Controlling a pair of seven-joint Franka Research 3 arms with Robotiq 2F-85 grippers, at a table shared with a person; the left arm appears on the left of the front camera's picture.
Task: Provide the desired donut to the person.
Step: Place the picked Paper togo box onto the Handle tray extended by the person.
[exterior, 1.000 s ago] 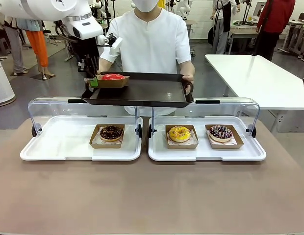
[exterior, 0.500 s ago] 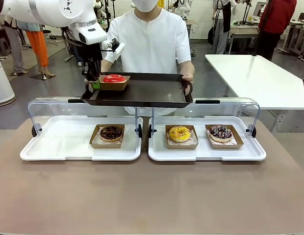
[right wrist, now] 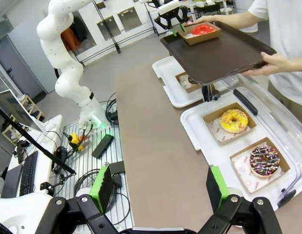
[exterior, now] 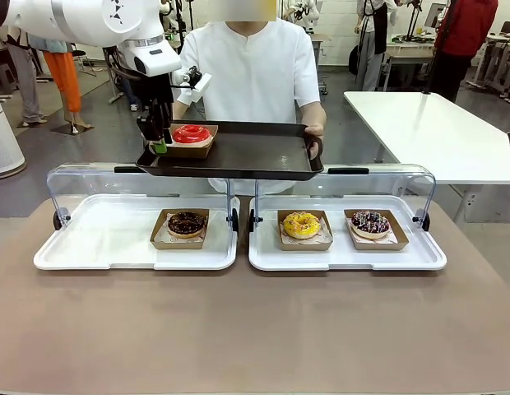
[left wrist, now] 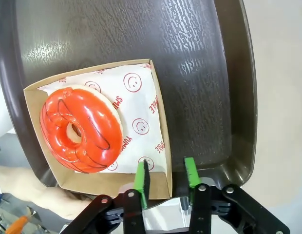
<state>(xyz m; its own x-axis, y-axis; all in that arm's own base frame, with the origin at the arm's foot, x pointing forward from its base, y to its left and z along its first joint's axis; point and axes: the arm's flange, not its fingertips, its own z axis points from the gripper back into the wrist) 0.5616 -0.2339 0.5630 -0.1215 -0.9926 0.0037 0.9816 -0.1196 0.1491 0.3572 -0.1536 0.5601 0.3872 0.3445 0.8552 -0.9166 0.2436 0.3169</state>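
**Red donut on the person's tray, left tool loose at its box**

Across the brown tabletop (exterior: 255, 329) the person (exterior: 255, 66) holds a dark tray (exterior: 255, 152) level above two white display trays (exterior: 99, 239), which carry three other boxed donuts. The right tool (right wrist: 160, 187) hangs over the tabletop's near side, fingers spread wide, holding nothing. The left tool (left wrist: 164, 166) straddles one corner wall of the cardboard box (left wrist: 92, 183). Its green pads (left wrist: 140, 174) are slightly apart, with a gap either side of the wall. Inside the box, in the dark tray's corner, lies the red donut (left wrist: 82, 130).
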